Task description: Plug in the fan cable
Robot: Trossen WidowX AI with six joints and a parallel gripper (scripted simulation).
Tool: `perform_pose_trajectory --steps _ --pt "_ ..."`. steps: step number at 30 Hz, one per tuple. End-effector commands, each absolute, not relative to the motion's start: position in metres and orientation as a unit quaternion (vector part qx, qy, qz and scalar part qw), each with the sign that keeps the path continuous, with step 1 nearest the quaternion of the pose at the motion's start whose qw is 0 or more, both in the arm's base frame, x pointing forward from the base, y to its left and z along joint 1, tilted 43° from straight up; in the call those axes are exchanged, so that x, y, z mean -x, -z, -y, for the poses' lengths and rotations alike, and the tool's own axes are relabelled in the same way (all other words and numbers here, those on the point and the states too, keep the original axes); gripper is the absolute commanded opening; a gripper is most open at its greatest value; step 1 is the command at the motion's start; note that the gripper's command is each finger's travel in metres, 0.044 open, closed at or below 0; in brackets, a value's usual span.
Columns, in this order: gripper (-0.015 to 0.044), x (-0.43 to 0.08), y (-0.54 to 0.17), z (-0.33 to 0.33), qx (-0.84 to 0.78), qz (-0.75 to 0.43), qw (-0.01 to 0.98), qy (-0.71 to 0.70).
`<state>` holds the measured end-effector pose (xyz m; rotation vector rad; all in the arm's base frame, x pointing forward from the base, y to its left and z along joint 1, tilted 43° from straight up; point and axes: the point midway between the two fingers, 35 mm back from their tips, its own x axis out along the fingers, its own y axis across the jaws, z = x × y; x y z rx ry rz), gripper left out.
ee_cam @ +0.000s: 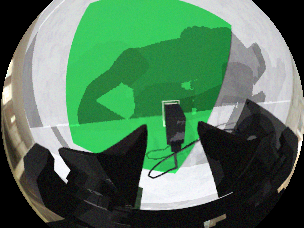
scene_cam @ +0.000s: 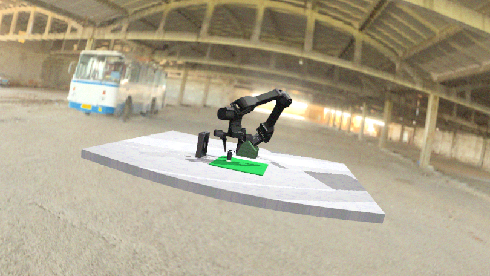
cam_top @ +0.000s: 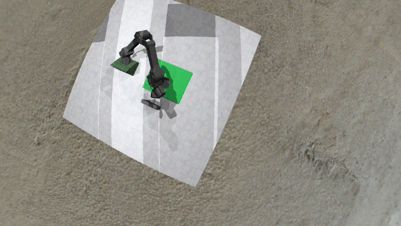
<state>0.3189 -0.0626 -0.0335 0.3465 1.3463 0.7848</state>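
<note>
The black plug [scene_cam: 229, 155] [ee_cam: 174, 126] stands upright with its lower end in the white fan header [ee_cam: 163, 112] on the green board [cam_top: 182, 81] [scene_cam: 253, 168] [ee_cam: 100, 35]. Whether it is fully down cannot be told. My gripper [scene_cam: 231, 151] [ee_cam: 172, 126] is open and empty, above the plug. In the wrist view the fingertips are apart, one on each side of the plug, with gaps. The thin black cable [ee_cam: 176, 161] loops from the plug's top towards the black fan [cam_top: 150, 104] [scene_cam: 202, 144]. The arm hides the plug in the top view.
The fan stands upright on the table [cam_top: 185, 145] [scene_cam: 308, 198], just beyond the board's edge, close to my gripper. The arm's dark green base block [cam_top: 123, 67] [scene_cam: 249, 151] stands on the board's other side. Shadows fall across the board and table.
</note>
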Motion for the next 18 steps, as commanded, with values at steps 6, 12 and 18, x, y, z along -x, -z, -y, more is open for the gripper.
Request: perform_pose_trajectory --steps 6,12,18 --pt "0.026 -0.323 0.01 0.085 -0.149 -0.598 0.706 -0.348" --pt "0.026 -0.376 -0.005 0.078 -0.148 -0.598 0.708 -0.347" --pt "0.026 -0.428 -0.023 0.057 -0.149 -0.596 0.708 -0.349"
